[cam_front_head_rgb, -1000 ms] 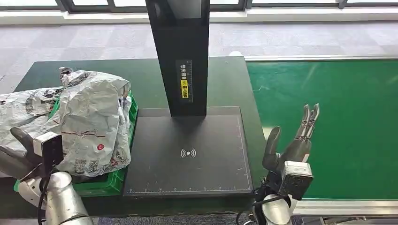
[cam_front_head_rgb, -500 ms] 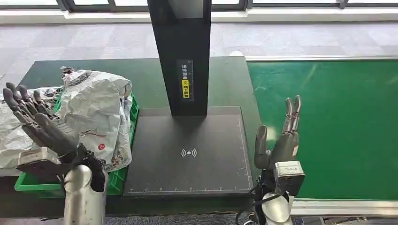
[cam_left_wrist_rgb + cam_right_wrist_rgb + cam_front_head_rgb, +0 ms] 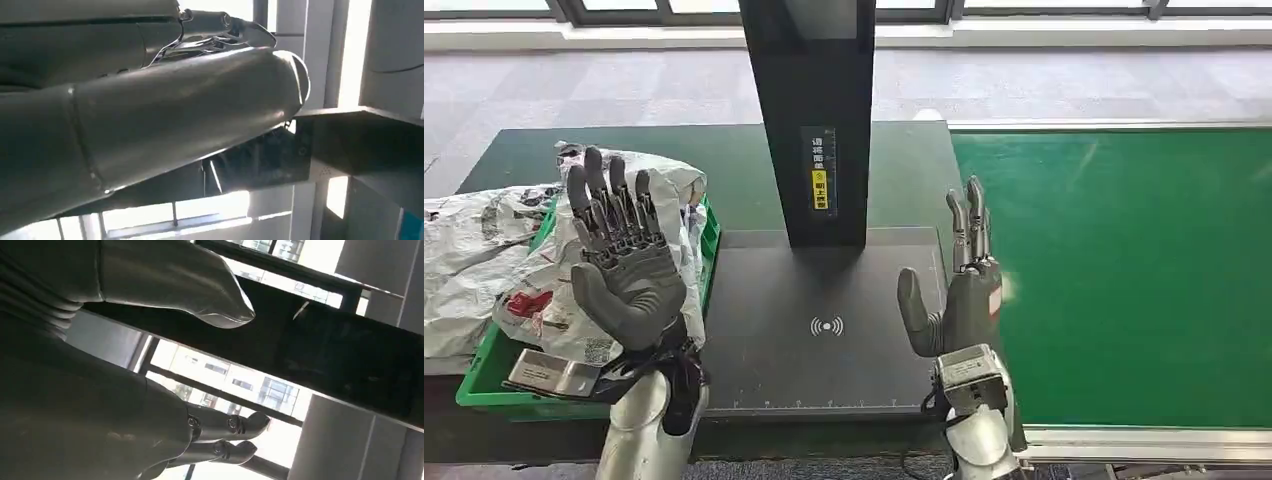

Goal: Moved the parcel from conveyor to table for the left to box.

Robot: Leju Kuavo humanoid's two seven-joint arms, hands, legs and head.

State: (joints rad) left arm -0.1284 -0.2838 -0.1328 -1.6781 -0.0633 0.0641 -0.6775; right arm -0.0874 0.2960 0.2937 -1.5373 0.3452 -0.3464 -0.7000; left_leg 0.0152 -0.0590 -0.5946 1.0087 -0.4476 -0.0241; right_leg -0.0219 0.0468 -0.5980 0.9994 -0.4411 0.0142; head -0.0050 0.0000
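Both hands are up and holding nothing: left hand (image 3: 629, 275) spread, right hand (image 3: 959, 295) flat. Crumpled parcels (image 3: 639, 235) sit in the green bin (image 3: 484, 375) right behind the left hand.

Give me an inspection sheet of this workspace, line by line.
Surface: dark green table carrying a black scanner pad; green conveyor belt to its right, bare.
Job's things: crumpled grey parcels heaped in and beside the green crate.
Clutter: nothing seen.
Hands: left hand raised, fingers apart, empty; right hand upright, empty.
Cables: black wires at the right wrist.
Surroundings: black scanner post, grey carpet, window frames.
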